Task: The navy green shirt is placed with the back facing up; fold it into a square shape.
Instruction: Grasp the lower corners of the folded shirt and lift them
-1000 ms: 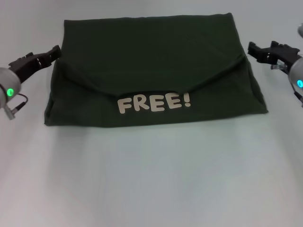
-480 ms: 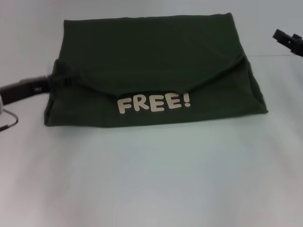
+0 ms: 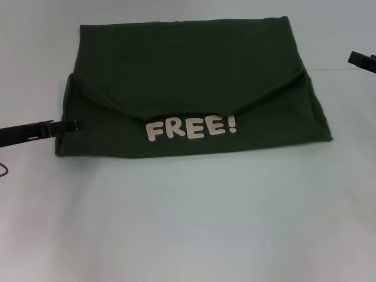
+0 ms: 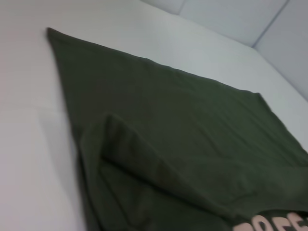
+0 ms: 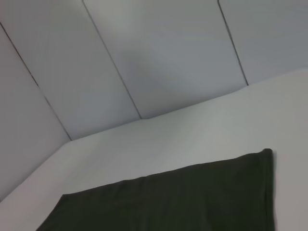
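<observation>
The folded shirt [image 3: 188,88] lay on the desk [image 3: 188,223]; left tool [image 3: 75,124] touched its edge, its opening impossible to tell.

A plain white table [image 3: 188,223] fills the head view, smooth and matte, lit evenly from above with only soft shading along its near part. Beyond its far edge, in the right wrist view, stands a wall [image 5: 159,57] of pale grey panels, split by thin dark seams that run slanted across the picture (the camera is tilted). The left wrist view shows the same panels [image 4: 240,19] meeting the tabletop at its far corner.
</observation>
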{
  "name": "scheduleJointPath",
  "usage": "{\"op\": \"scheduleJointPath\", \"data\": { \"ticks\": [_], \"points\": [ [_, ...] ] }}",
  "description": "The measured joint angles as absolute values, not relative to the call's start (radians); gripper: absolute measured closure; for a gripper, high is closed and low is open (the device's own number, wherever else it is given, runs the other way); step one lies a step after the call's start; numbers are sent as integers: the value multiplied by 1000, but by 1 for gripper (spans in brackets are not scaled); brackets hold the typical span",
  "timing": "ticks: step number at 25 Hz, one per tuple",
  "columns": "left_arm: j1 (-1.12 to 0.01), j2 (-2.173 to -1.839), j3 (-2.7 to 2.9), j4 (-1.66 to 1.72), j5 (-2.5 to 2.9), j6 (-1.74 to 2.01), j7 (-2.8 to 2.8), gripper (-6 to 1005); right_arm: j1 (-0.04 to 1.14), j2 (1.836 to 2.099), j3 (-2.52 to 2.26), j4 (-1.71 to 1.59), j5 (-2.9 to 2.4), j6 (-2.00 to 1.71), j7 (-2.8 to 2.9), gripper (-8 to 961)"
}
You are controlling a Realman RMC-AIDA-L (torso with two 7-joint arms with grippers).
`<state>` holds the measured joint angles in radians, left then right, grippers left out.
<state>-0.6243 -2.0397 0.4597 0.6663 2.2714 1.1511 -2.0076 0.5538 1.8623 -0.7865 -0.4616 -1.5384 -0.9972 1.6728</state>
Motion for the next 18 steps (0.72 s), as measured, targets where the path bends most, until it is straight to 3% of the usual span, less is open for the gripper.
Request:
{"op": "scheduleJointPath", "data": {
  "ticks": [18],
  "points": [
    [-652, -2042, 539, 573, 2306, 967, -1989, 105, 571, 1883, -789, -463, -1541, -954, 1665, 240]
  ]
}}
